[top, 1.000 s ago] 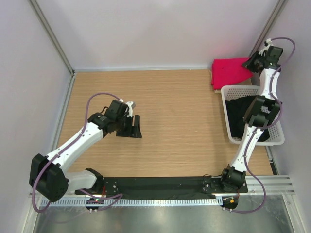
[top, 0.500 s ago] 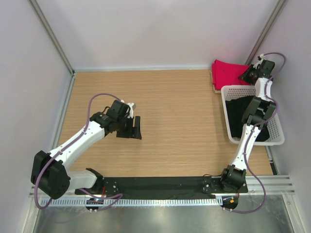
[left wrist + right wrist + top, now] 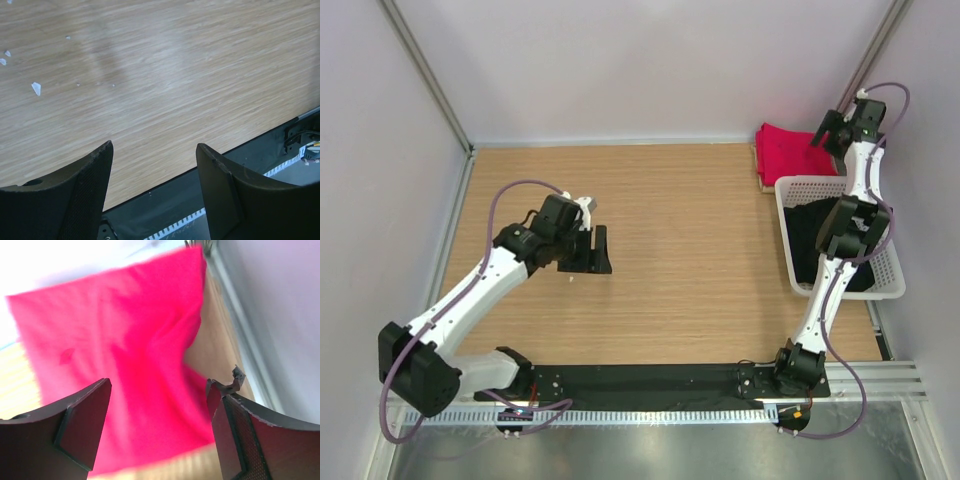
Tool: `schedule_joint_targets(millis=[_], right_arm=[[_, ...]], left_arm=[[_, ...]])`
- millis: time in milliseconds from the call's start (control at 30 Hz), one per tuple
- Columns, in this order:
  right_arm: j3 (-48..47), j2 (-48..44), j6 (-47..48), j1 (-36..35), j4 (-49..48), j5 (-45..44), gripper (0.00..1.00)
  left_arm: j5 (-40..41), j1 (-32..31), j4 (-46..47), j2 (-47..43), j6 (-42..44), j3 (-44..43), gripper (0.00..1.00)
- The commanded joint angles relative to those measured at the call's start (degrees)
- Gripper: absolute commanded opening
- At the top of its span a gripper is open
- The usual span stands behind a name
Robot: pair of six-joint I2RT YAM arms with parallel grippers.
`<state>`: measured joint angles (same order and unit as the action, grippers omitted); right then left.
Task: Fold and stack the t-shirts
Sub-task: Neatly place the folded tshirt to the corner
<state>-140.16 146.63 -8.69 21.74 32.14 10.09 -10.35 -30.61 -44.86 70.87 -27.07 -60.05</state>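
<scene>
Brown wooden table [image 3: 700, 250] fills the middle. At its far right corner lies a red t-shirt [image 3: 125, 365], just behind the white basket [image 3: 892, 286]. Right claw [image 3: 159, 390] hangs over the shirt — open, holding nothing. Left claw [image 3: 155, 150] is open too — over the table.

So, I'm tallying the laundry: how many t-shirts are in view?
1 for sure: the red t-shirt at the far right corner of the table, behind the white basket. The dark cloth in the basket may be more shirts; I cannot tell.
</scene>
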Motion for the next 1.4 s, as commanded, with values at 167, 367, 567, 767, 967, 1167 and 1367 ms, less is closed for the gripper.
schedule_joint_targets(millis=[167,367,567,767,967,1167,1367], right_arm=[[-3.10,-19.44,0.79,-7.40,13.28,-15.79,0.87],[16.78,-32.41,-2.46,-19.61,14.71,-12.47,0.90],[42.30,-46.94,-9.15,-32.09,5.31,-3.23,0.86],[73.99,-64.16,-16.17,-40.89,-4.43,4.30,0.87],[99.85,-86.56,-25.41,-41.25,-14.73,6.09,1.00],[118.32,-104.77,-39.87,-41.16,-16.06,-0.67,1.00],[129.42,-116.81,-48.79,-41.25,-15.18,1.16,1.00]], left_arm=[[4.02,0.38,-5.59,-6.27,0.70,-5.42,0.69],[4.99,0.46,-5.15,-8.82,0.09,-5.17,0.70],[4.99,0.81,-1.20,-12.24,-5.09,-1.83,0.70],[5.61,1.69,3.54,-15.76,-9.66,3.09,0.71],[1.48,2.13,11.54,-17.17,-14.40,9.33,0.73],[-2.65,2.13,21.99,-21.47,-19.59,20.55,0.75],[-0.82,2.13,38.52,-38.04,-31.36,36.48,0.84]])
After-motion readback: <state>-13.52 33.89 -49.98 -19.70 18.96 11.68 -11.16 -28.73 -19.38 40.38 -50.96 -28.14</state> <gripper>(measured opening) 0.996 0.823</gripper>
